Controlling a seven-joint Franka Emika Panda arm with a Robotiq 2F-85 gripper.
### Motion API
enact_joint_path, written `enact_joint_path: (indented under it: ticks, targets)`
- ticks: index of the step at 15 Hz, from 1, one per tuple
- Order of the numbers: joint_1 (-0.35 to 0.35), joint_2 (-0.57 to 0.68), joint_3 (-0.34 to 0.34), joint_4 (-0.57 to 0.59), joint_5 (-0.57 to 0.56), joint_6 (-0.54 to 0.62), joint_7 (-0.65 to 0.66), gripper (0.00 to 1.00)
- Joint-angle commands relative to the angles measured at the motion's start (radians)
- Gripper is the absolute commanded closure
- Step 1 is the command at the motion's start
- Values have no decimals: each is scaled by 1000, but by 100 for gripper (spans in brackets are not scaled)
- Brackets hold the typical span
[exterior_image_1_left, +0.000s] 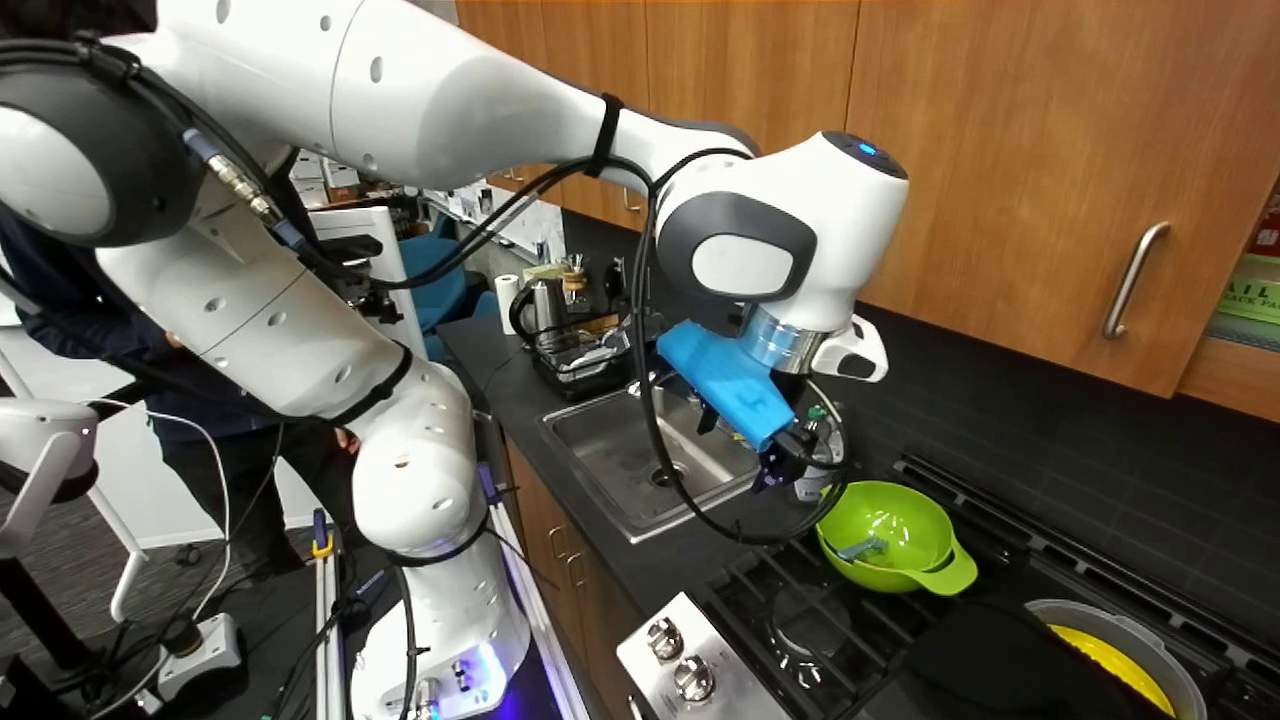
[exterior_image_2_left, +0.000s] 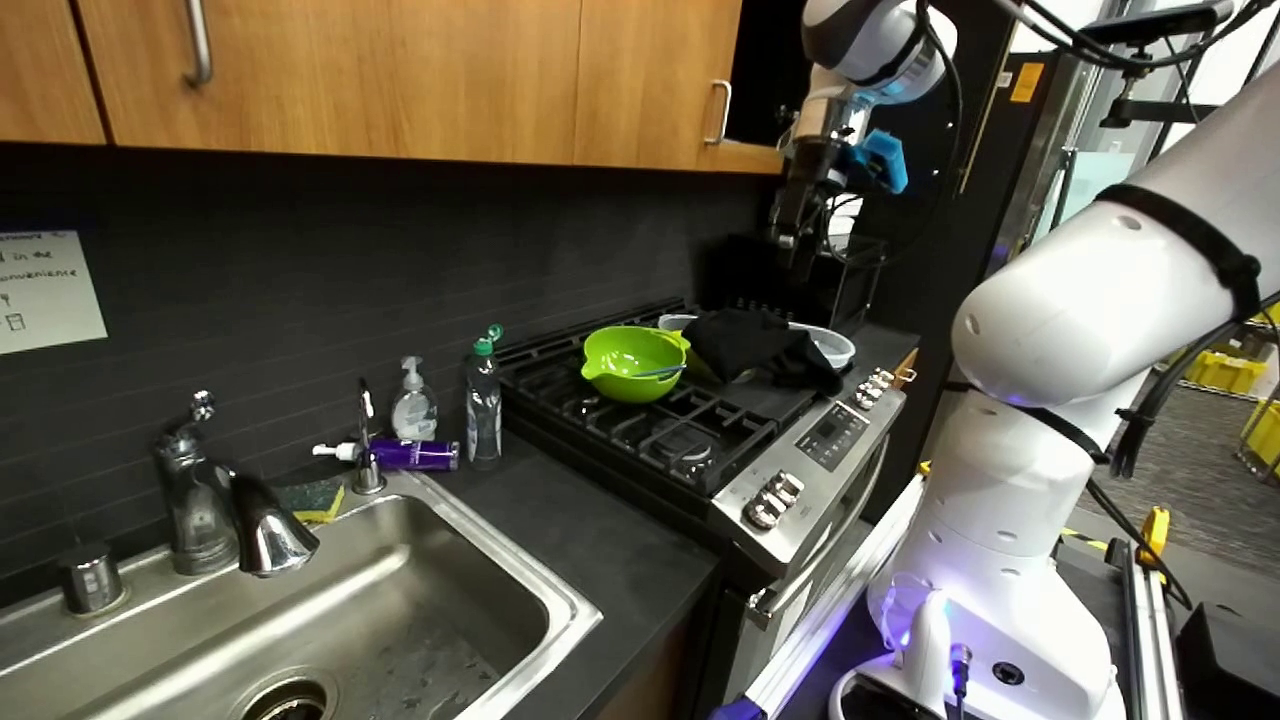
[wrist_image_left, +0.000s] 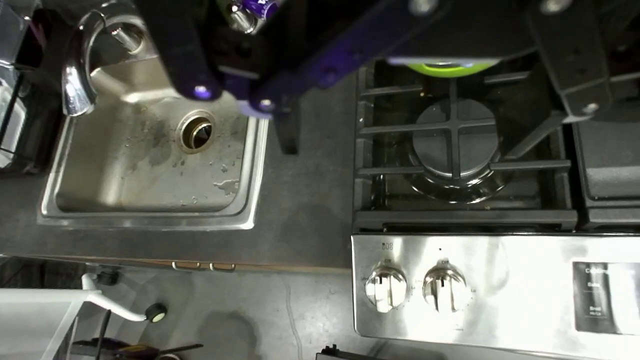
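My gripper (wrist_image_left: 400, 146) hangs wide open, empty, seemingly above the stove (wrist_image_left: 520, 285), depth being unclear; nothing is lifted yet; the bowl (exterior_image_2_left: 622, 378) sits on the stove, untouched.

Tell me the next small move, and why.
I'd probably lower the jaws slightly toward the green bowl: they stand open and empty, higher than the bowl, which sits on the stove with a bluish object inside.
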Motion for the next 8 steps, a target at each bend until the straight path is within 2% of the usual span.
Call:
enact_joint_path:
  ticks: [1,6,7,8]
  targets:
    - [13,-25,24,-22,-11,79,1,0]
    - [20,-20,48,-41,-28,163,18,0]
    - [15,-15,55,-43,-42,171,34,0]
    - [26,-1,33,-24,-17,141,10,0]
